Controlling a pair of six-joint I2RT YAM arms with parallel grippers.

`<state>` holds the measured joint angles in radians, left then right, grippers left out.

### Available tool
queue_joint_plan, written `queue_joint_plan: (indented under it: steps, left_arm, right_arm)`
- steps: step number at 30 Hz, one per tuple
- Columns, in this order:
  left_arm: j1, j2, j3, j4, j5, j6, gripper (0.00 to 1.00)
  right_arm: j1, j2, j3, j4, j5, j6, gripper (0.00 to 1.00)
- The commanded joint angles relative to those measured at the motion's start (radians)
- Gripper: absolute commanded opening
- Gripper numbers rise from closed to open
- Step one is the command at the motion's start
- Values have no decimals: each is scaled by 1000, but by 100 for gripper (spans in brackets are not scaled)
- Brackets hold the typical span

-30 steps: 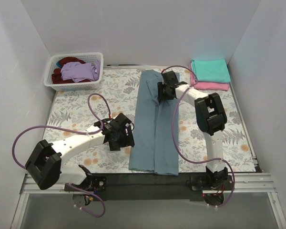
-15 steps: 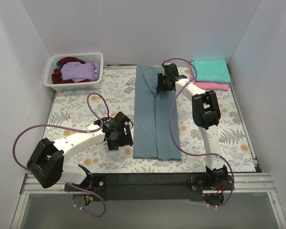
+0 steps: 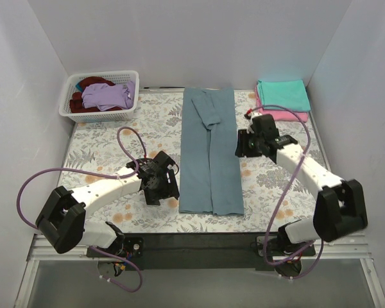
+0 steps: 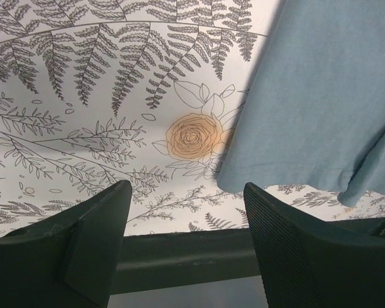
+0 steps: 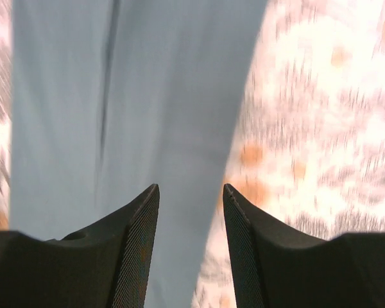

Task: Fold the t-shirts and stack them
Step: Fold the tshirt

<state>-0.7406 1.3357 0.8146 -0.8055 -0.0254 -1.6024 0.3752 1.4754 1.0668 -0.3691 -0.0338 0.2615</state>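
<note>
Floral table (image 3: 102, 144), long-folded blue-grey trousers (image 3: 208, 154) between left tool (image 4: 183, 208) and right tool (image 5: 190, 199), both parted, empty

Top view: taken from high behind arm bases (image 3: 119, 246), aimed down, whole table (image 3: 102, 147) taken in
Left wrist view: held low and close, faced toward near table edge; hem corner of blue-grey trousers (image 4: 321, 96) caught
Right wrist view: close, aimed down, blurred; trousers' right edge caught
Trousers shared by all three views
</note>
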Motion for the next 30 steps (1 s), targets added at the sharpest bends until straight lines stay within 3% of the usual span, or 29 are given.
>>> queue_joint_plan:
  steps: [1,5,10,30]
  left_arm:
    - [0,-32,5,-14,24,-27,70]
    - [-13,-15,9,-11,53,-39,70]
    - [-34,31,21,3,53,-44,69]
    - [-92,146,90,6,36,-50,68]
  right_arm:
    - [19,-130,-187,-151,-34,1,50]
    - [62,-355,-382,-238,-72,76,50]
    - [96,-506,-563,-245,-136,165,49]
    - [274,-408,-508,-221,-8,278,49]
